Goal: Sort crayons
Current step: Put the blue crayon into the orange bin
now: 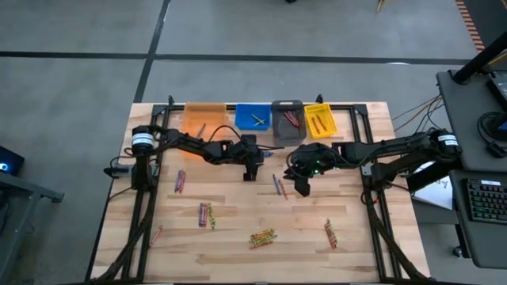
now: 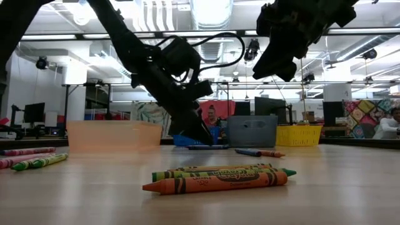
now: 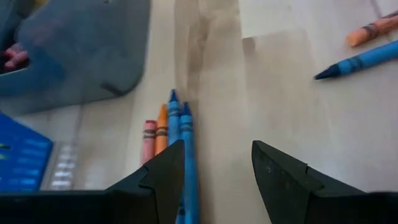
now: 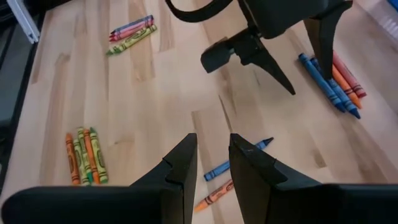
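Note:
My left gripper [image 3: 217, 149] is open and low over the table, just in front of the blue bin [image 3: 81, 56]. A small row of crayons [image 3: 166, 127], two blue, one orange and one red, lies on the wood beside one of its fingers. The row also shows in the right wrist view [image 4: 333, 81], beside my left gripper [image 4: 310, 78]. My right gripper [image 4: 213, 140] is open by a narrow gap and empty. It is high above the table [image 2: 281, 56], over a blue crayon [image 4: 236, 163] and an orange crayon [image 4: 214, 196]. My left gripper points down at a slant. The inner edge of one finger [image 3: 165, 177] stands right along a blue crayon [image 3: 188, 168] that lies flat on the table. I cannot tell whether it touches the crayon.
Orange [image 1: 204, 119], blue [image 1: 253, 116], grey [image 1: 287, 120] and yellow [image 1: 318, 119] bins line the far edge. Crayon groups lie scattered on the table: at the left [image 1: 181, 180], left of middle [image 1: 206, 214], in the near middle [image 1: 263, 236] and at the near right [image 1: 329, 233].

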`<state>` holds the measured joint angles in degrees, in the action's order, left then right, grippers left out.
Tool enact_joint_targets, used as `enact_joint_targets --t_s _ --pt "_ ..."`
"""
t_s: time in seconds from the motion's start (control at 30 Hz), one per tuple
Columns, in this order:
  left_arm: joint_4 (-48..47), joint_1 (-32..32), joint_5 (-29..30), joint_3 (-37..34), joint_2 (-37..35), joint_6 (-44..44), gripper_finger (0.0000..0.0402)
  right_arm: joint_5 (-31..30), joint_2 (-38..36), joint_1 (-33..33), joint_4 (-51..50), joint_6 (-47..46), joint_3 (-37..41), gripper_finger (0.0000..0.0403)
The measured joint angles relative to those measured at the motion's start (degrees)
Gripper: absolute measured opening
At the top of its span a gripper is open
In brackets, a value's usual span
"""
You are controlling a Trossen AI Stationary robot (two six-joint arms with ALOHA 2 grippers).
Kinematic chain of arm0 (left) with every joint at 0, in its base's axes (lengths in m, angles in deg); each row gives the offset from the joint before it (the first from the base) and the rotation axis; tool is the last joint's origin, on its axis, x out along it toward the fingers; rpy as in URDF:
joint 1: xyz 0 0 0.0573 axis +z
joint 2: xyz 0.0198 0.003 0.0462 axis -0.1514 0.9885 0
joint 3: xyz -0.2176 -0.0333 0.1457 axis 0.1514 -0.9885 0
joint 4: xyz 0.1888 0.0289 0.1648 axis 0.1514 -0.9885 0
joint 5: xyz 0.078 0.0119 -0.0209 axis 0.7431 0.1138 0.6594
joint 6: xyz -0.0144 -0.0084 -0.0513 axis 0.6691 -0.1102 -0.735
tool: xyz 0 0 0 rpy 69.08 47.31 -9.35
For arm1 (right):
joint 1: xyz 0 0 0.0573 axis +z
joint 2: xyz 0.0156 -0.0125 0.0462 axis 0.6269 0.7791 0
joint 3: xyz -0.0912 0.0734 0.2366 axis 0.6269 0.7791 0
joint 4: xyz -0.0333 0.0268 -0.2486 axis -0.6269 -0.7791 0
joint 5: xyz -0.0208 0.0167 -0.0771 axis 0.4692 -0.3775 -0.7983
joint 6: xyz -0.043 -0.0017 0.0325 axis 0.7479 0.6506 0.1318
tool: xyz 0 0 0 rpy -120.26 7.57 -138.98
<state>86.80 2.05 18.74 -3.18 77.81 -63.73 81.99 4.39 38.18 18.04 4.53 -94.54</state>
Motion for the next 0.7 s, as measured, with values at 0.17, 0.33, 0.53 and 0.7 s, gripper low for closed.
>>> enact_joint_targets --t_s 0.17,0.33,0.53,0.7 --pt "0.07 0.66 0.27 0.00 0.04 -0.02 0.0169 -0.34 0.02 0.00 0.00 0.02 0.00 0.0082" --pt "0.05 0.88 0.34 0.00 0.04 -0.02 0.0169 -0.34 0.02 0.00 0.00 0.00 -0.01 0.0082" --pt "0.02 0.88 -1.73 -0.02 0.04 -1.27 0.0169 -0.34 0.02 0.00 0.00 0.00 0.00 0.0082" --pt "-0.15 0.98 -1.78 -0.15 0.04 -1.43 0.0169 -0.34 0.02 0.00 0.00 0.00 -0.01 0.0082"
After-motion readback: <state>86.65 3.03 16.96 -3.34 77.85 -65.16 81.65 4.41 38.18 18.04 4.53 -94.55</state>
